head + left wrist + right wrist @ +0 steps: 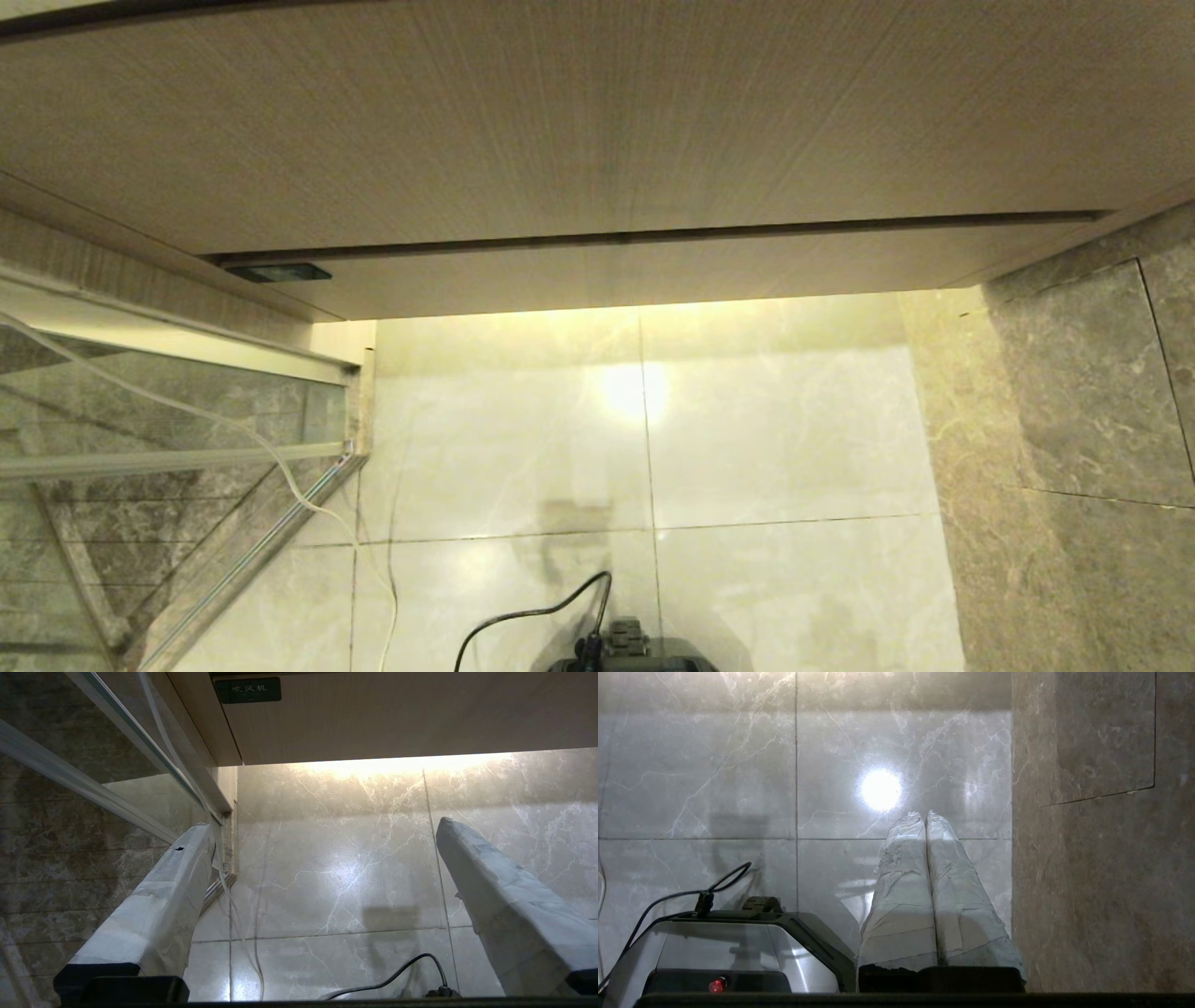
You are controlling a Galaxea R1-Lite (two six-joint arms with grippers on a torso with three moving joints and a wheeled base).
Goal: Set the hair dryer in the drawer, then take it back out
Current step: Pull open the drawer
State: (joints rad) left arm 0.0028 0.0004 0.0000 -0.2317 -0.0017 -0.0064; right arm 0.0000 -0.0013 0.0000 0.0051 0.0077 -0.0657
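Observation:
The drawer [653,271] is the shallow beige wood-grain strip under the taller panel; its flat front sits flush and shut. A small dark label [277,273] is at its left end. The left wrist view shows the drawer [397,718] and its label [247,689] from below. The hair dryer is out of view. My left gripper [322,823] is open and empty, low over the floor tiles below the drawer's left end. My right gripper [924,814] is shut on nothing, its taped fingers [901,882] pressed together above the floor near the dark wall. Neither gripper shows in the head view.
A glass partition [168,411] with a metal frame stands at the left, and a thin white cord [280,476] trails down along it. A dark stone wall [1074,420] closes the right side. My base [625,653] with a black cable [523,616] sits on the pale marble floor [775,429].

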